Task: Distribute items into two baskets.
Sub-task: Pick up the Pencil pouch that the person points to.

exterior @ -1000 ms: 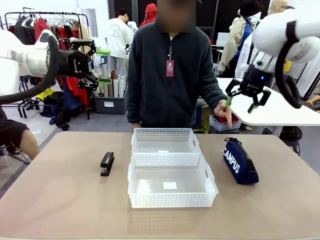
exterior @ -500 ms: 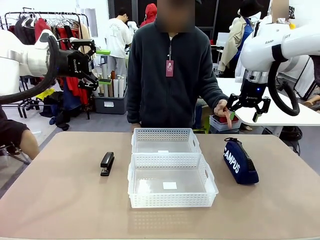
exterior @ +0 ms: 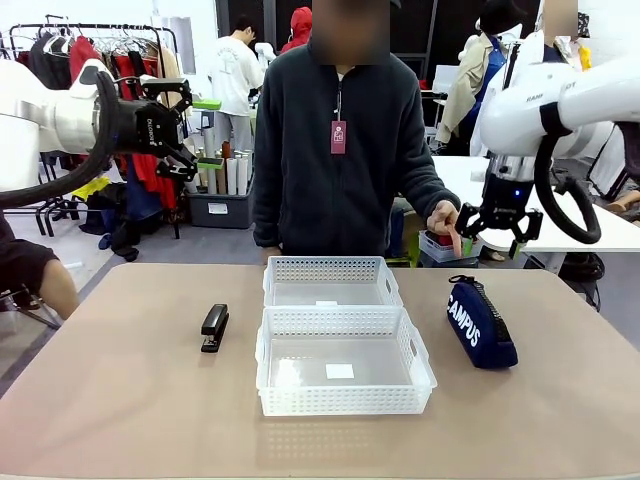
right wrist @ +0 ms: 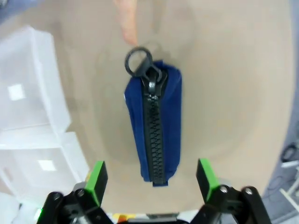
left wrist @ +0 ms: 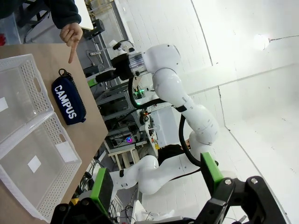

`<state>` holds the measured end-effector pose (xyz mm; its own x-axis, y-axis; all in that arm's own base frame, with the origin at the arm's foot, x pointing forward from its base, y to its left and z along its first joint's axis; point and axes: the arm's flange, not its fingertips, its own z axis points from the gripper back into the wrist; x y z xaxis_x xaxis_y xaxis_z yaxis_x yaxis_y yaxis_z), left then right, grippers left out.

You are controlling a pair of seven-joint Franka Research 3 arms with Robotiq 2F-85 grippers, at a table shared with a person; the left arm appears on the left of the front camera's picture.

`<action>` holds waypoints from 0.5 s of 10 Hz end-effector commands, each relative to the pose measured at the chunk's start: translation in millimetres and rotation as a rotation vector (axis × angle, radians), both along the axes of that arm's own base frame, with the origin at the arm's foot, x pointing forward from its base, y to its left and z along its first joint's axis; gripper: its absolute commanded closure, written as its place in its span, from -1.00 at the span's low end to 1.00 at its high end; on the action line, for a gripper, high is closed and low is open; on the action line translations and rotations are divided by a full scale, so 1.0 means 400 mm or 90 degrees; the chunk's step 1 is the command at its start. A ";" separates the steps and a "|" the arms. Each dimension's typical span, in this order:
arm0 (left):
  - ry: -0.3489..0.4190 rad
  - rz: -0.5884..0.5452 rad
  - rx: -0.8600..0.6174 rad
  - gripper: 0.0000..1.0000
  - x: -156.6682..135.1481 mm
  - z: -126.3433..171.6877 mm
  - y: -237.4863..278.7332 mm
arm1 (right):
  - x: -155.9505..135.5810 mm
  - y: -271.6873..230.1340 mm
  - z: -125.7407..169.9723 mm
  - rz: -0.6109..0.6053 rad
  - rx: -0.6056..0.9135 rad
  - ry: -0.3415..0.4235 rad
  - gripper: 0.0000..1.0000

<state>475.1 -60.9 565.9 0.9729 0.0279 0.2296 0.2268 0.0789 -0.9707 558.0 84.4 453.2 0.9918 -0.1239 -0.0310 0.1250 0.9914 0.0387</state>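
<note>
Nearest the camera, the near basket [exterior: 340, 398] stands empty on the table [exterior: 120, 400], its far wall touching the far basket [exterior: 330, 268], which is also empty. Left of the pair, and apart from them, lies the black stapler [exterior: 214, 326]. On the right, well apart from the baskets, lies the navy "CAMPUS" pouch [exterior: 481, 322], zip upward and lengthwise away from the robot.

At the pouch's far end a person's hand [exterior: 445, 217] points one finger down towards the zip ring [right wrist: 138, 60].

Above, the right gripper [exterior: 495, 235] hangs over the pouch with its jaws spread and nothing between them. In the right wrist view the green pads [right wrist: 96, 179] straddle the pouch's width from above, not touching it. Over the last second this arm has come down a little and turned its fingers downward. The stapler, pouch and baskets have not moved.

The left gripper [exterior: 188, 135], likewise spread and empty, stays raised off the table's left side.

The change suggests that the pouch is the first item to be picked. What remains is a descent and a closing across its width. Neither item is yet in a basket.
</note>
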 end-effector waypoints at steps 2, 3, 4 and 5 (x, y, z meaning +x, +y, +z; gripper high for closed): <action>-0.002 0.004 0.000 -1.00 -0.004 0.006 0.002 | -0.039 0.007 -0.081 0.035 0.003 0.001 -1.00; -0.002 0.004 0.000 -1.00 -0.004 0.006 0.002 | -0.048 0.018 -0.111 0.048 -0.002 0.008 -1.00; -0.002 0.004 0.000 -1.00 -0.004 0.006 0.002 | -0.049 0.032 -0.140 0.050 -0.008 0.011 -1.00; -0.002 0.004 0.000 -1.00 -0.004 0.006 0.002 | -0.042 0.039 -0.164 0.047 -0.014 0.011 -1.00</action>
